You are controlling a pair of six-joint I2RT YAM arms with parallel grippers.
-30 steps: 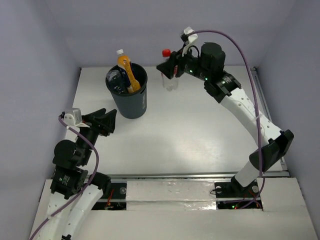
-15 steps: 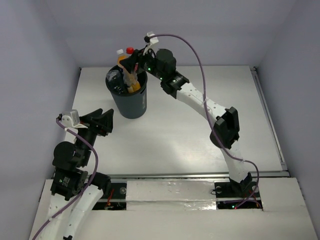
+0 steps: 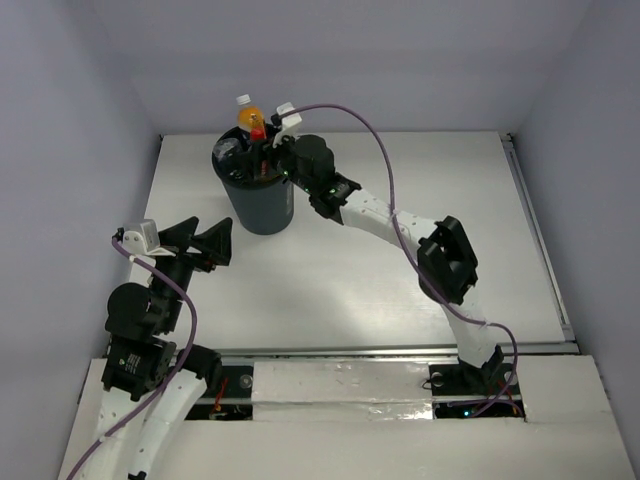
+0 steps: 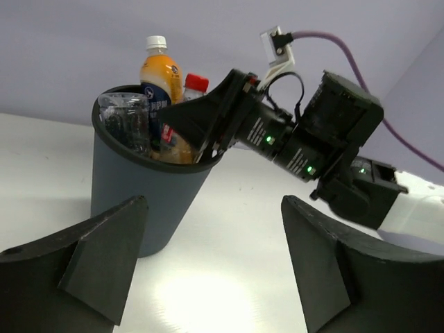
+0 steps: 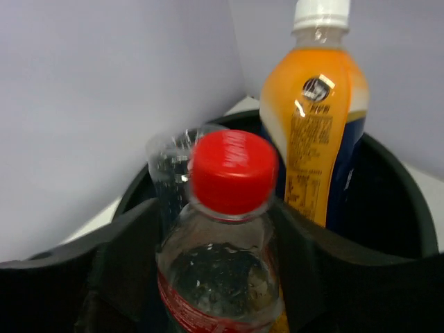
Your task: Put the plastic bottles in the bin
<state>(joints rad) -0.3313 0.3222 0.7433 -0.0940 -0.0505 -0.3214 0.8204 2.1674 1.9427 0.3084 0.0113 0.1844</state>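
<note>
Right end effector (image 3: 262, 148): closed on the red-capped bottle (image 5: 223, 263), with one dark finger against each side of its body just below the cap (the right wrist view shows this best).
Red-capped bottle: upright between those fingers, cap up, clear, with a red label band low on the body. It hangs over the mouth of the bin with its cap above rim level. How deep its base reaches is hidden by the fingers.
Bin (image 3: 262, 205): directly beneath the right end effector, standing upright on the worktop (image 3: 380, 280). From the left end effector it lies ahead and off toward the left finger.
Orange bottle (image 5: 312, 139): just beyond the right end effector and close beside the held bottle. It stands in the bin with its white cap and shoulders above the rim.
Clear bottle (image 4: 125, 121): inside the bin past the held bottle (on the side away from the orange one), reaching about rim height.
Left end effector (image 3: 207, 238): spread wide and gripping nothing, low over the worktop, pointed at the bin, near it but not touching.
Worktop: white and glossy, with a patch of glare ahead of the left end effector.
</note>
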